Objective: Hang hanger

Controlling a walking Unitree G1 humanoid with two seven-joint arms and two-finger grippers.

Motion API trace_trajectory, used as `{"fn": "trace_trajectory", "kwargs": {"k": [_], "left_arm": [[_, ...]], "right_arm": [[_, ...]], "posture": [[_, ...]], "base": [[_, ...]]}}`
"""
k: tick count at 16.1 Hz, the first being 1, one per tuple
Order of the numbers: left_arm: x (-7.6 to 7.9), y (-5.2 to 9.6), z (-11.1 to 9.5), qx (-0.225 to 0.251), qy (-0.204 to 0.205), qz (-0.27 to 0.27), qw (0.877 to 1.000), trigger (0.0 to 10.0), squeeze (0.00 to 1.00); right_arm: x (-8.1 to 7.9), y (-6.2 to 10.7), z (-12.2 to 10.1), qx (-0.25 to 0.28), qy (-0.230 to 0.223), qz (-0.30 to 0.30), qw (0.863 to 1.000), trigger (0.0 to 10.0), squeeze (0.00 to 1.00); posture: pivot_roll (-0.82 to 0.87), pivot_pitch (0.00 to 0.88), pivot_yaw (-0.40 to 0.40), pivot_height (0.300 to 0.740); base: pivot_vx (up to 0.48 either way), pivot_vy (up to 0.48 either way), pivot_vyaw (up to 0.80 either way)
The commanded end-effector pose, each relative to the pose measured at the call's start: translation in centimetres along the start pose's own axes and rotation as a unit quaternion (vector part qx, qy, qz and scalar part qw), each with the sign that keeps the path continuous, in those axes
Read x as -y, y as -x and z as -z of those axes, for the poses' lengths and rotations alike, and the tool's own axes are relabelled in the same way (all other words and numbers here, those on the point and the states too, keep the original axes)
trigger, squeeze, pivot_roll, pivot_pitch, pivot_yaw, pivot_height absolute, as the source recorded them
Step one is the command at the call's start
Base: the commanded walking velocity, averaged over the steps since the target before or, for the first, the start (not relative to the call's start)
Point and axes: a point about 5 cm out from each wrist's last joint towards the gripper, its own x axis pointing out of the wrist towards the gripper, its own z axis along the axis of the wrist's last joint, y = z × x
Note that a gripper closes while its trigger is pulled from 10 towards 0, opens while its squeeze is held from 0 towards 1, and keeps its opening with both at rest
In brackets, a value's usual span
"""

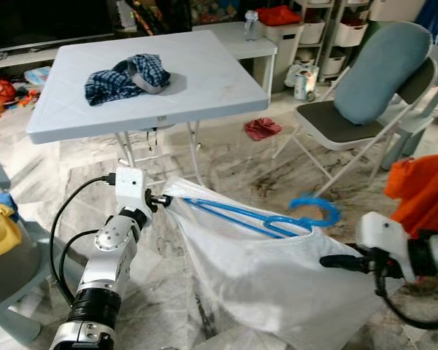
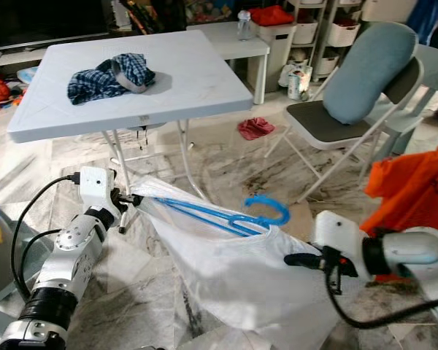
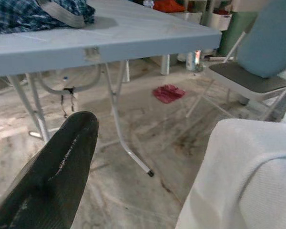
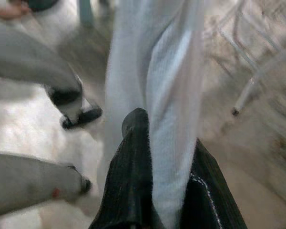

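Note:
A white garment (image 1: 270,277) hangs stretched between my two grippers, low over the marble floor. A blue hanger (image 1: 233,214) lies in its open top; the hook (image 1: 317,211) sticks out to the right. My left gripper (image 1: 163,198) is shut on the garment's left corner, just beyond the hanger's left tip. My right gripper (image 1: 330,260) is shut on the garment's right edge, below the hook. In the right wrist view the white garment (image 4: 169,143) runs between the two black fingers (image 4: 131,181). In the left wrist view one black finger (image 3: 52,176) shows beside the garment (image 3: 243,176).
A grey folding table (image 1: 204,95) with a plaid cloth (image 1: 128,74) stands just beyond my left gripper. A folding chair (image 1: 336,124) with a blue cushion (image 1: 383,69) stands at the back right. Orange cloth (image 1: 423,189) hangs at the right, a red rag (image 1: 263,128) lies on the floor.

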Motion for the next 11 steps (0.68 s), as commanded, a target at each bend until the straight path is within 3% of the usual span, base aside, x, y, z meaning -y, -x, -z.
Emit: {"fn": "trace_trajectory", "kwargs": {"k": [1, 2, 5, 6, 7, 8, 9, 11], "left_arm": [[-0.5, -0.2, -0.4, 0.001, 0.014, -0.006, 1.000, 10.0, 0.00], [0.1, -0.3, -0.2, -0.004, 0.016, 0.006, 1.000, 10.0, 0.00], [1.8, -0.2, 0.3, -0.017, 0.030, 0.047, 0.998, 10.0, 0.00], [2.5, -0.1, 0.3, -0.011, 0.014, 0.069, 0.997, 10.0, 0.78], [3.6, 0.2, 0.1, 0.004, 0.008, 0.110, 0.994, 10.0, 1.00], [4.5, 0.5, 0.0, 0.014, 0.009, 0.136, 0.991, 10.0, 1.00], [5.8, 1.0, 0.0, 0.021, 0.010, 0.182, 0.983, 10.0, 1.00], [6.6, 1.5, 0.3, 0.021, -0.021, 0.216, 0.976, 10.0, 1.00]], "right_arm": [[0.4, 1.8, -2.6, 0.043, 0.029, -0.007, 0.999, 10.0, 0.00], [0.5, 2.5, -4.0, 0.087, 0.017, -0.018, 0.996, 10.0, 0.00], [0.7, 2.3, -6.0, 0.167, -0.005, -0.028, 0.986, 10.0, 0.00], [1.2, 1.5, -6.2, 0.178, -0.011, -0.005, 0.984, 10.0, 0.00], [1.9, 0.2, -5.9, 0.169, -0.029, 0.026, 0.985, 10.0, 0.00], [2.5, -0.9, -5.1, 0.141, -0.033, 0.052, 0.988, 10.0, 0.00], [3.7, -2.4, -3.4, 0.075, -0.035, 0.104, 0.991, 10.0, 0.00], [4.2, -3.5, -2.5, 0.046, -0.014, 0.131, 0.990, 10.0, 0.00]], "posture": [[-0.18, 0.000, 0.023, 0.740], [-0.19, 0.000, 0.024, 0.740], [-0.18, 0.000, 0.023, 0.740], [-0.18, 0.000, 0.023, 0.740], [-0.18, 0.000, 0.019, 0.740], [-0.17, 0.000, 0.016, 0.740], [-0.17, 0.000, 0.015, 0.740], [-0.17, 0.000, 0.013, 0.740]], "base": [[0.000, 0.000, 0.00], [0.000, 0.000, 0.00], [0.000, 0.000, 0.00], [0.000, 0.000, 0.00], [0.000, 0.000, 0.00], [0.000, 0.000, 0.00], [0.000, 0.000, 0.00], [0.000, 0.000, 0.00]]}}
